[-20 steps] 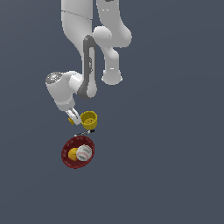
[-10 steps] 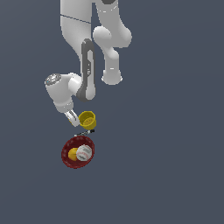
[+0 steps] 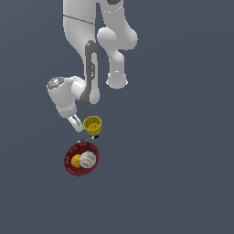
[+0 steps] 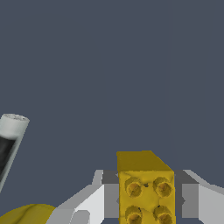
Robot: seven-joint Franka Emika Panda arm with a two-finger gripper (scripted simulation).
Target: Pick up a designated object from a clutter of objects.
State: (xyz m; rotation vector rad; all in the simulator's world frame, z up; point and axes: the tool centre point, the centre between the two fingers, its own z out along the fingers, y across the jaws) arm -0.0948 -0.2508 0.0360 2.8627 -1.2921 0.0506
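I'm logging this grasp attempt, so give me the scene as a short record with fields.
gripper: fingers on either side of the yellow block
yellow block: studded, between the fingers; contact not clear
yellow cup: upright, beside the gripper
marker: between cup and bowl
red bowl: holds baseball and yellow ball

In the wrist view the yellow block (image 4: 146, 190) sits between the fingers (image 4: 94, 201), and its lower part is cut off by the picture's edge. The marker (image 4: 9, 142) and the yellow cup (image 4: 27, 214) beside the fingers show only partly. In the exterior view the gripper (image 3: 75, 123) is too small to show the block, and the arm's top is cut off.
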